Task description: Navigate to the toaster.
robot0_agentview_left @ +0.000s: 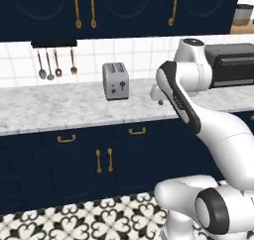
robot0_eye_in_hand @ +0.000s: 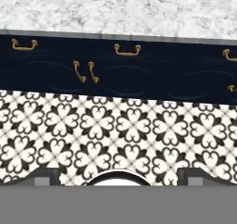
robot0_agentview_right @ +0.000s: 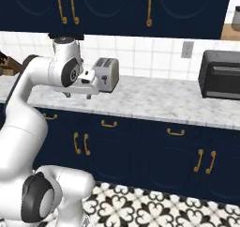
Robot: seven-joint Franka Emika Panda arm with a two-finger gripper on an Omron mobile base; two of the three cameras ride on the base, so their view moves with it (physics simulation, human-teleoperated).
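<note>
The toaster (robot0_agentview_left: 115,81) stands on the worktop (robot0_agentview_left: 59,107), close to the back edge by the tiled wall (robot0_agentview_left: 134,53), well in from both ends. In the left base view it faces the camera almost square on, its two dark slots on top and its knobs on the near end. In the right base view the toaster (robot0_agentview_right: 106,74) sits just behind the arm's wrist, which covers part of its left side.

The gripper (robot0_agentview_right: 78,95) hangs from the folded arm in front of the worktop's front edge and points down. Two small dark tips show under the white hand, but how far apart they stand I cannot tell, and nothing is seen between them. In the hand view the fingertips (robot0_eye_in_hand: 44,176) rise at the bottom over the patterned floor (robot0_eye_in_hand: 120,130), with the dark cabinets (robot0_eye_in_hand: 139,75) and their brass handles above.

A black toaster oven (robot0_agentview_right: 220,74) rests toward the right end of the worktop, well apart from the toaster. Utensils (robot0_agentview_left: 55,64) hang on a rail on the wall above the left part of the worktop, under the dark upper cabinets (robot0_agentview_left: 124,8).
</note>
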